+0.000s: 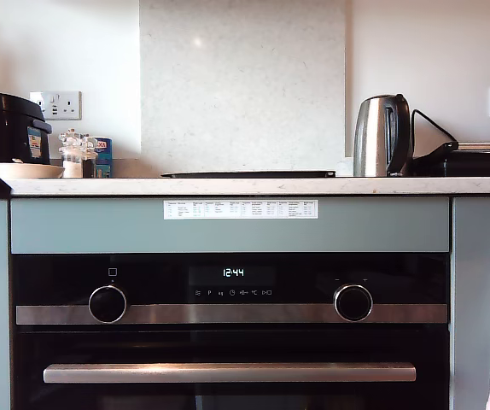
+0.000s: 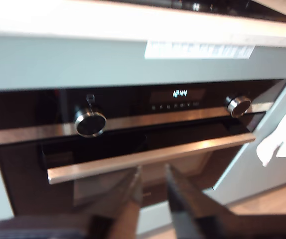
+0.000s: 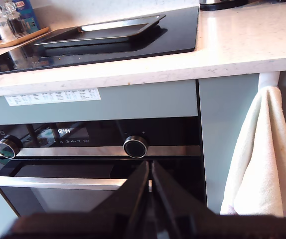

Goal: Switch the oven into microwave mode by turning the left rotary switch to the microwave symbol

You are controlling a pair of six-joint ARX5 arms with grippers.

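My first pincer (image 2: 153,191) hangs before the oven (image 1: 228,342), jaws narrowly parted and empty, aimed at the bar handle (image 2: 148,157). The left rotary switch (image 2: 90,123) sits beyond that handle, lower than the pincer and off toward the exterior view's right, untouched. My second pincer (image 3: 150,186), nearly closed and empty, faces the plus-minus knob (image 3: 135,147), so the first arm looks nearer.
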